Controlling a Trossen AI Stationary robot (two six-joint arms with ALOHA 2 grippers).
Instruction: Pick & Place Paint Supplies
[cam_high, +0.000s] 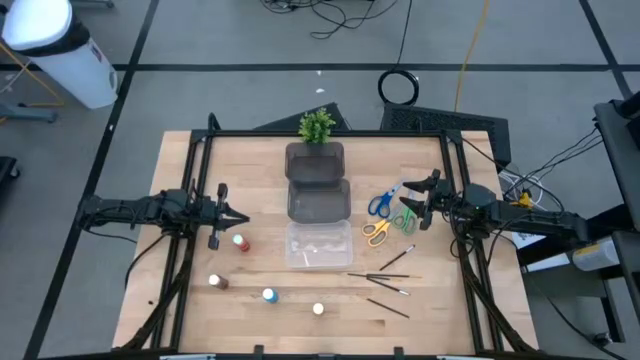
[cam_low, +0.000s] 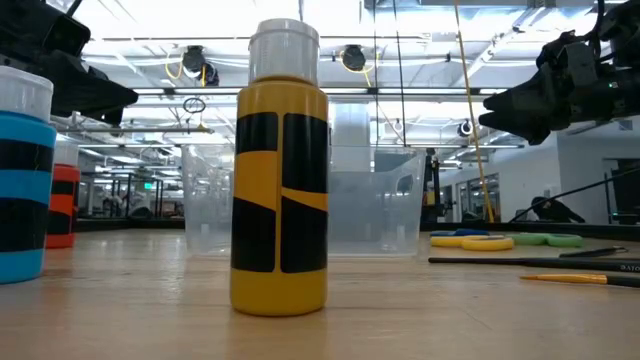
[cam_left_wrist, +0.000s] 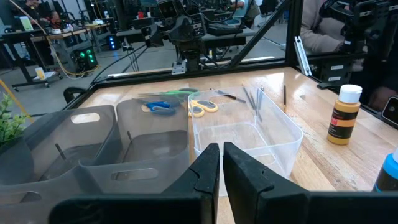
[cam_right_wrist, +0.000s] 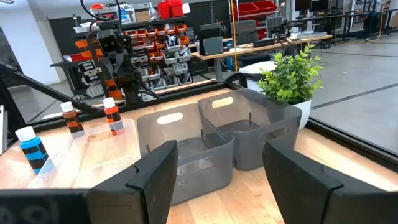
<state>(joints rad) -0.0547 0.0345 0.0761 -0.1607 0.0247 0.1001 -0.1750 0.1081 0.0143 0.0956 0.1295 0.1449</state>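
Observation:
Four small white-capped paint bottles stand upright on their bases at the near left: red (cam_high: 240, 242), brown (cam_high: 215, 282), blue (cam_high: 268, 295) and yellow-and-black (cam_low: 279, 180). Blue (cam_high: 382, 203), green (cam_high: 405, 220) and yellow (cam_high: 377, 230) scissors lie flat at the right. Several thin brushes (cam_high: 385, 275) lie in front of them. My left gripper (cam_high: 240, 217) hangs shut above the table's left side, just beyond the red bottle. My right gripper (cam_high: 405, 205) hangs open above the scissors. Neither touches anything.
Two dark bins (cam_high: 315, 160) (cam_high: 318, 198) and a clear bin (cam_high: 318, 243) stand in a row down the table's middle, with a small potted plant (cam_high: 317, 125) at the far end. A black frame (cam_high: 330, 133) runs round the table. Bare wood lies along the near edge.

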